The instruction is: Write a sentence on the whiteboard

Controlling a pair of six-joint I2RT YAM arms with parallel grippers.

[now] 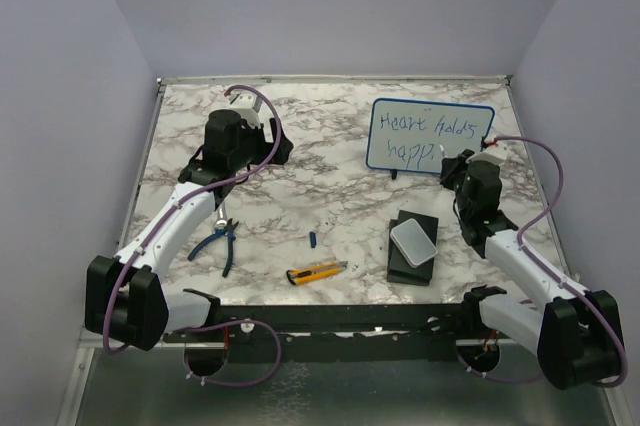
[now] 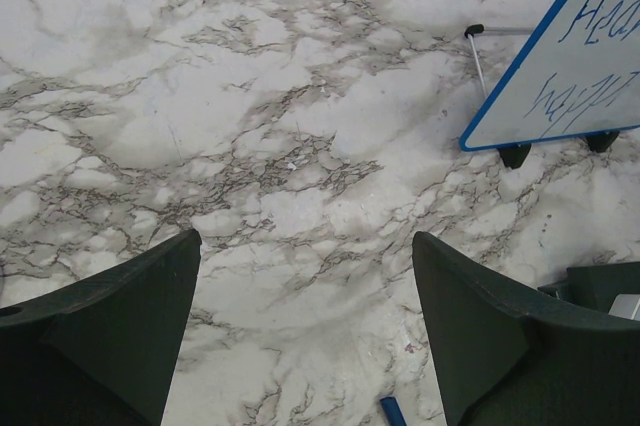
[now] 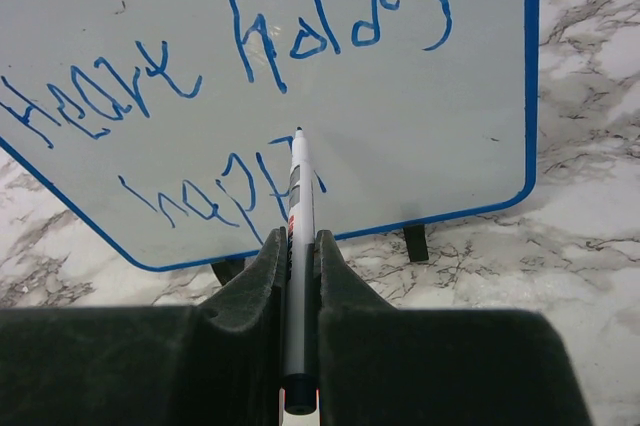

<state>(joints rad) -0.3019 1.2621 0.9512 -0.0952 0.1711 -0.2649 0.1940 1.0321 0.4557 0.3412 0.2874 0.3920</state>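
The whiteboard, blue-framed on small black feet, stands tilted at the back right of the table; its corner also shows at the right of the left wrist view. The sentence is in blue marker: "Heart holds" above, "happ" below. My right gripper is shut on a white marker. The marker's tip sits at the board just past the end of the lower line. In the top view my right gripper is at the board's lower right. My left gripper hangs open over bare marble, left of the board.
Blue-handled pliers lie near the left arm. A small blue cap and a yellow utility knife lie front centre. A pale grey box rests on a black box near the right arm.
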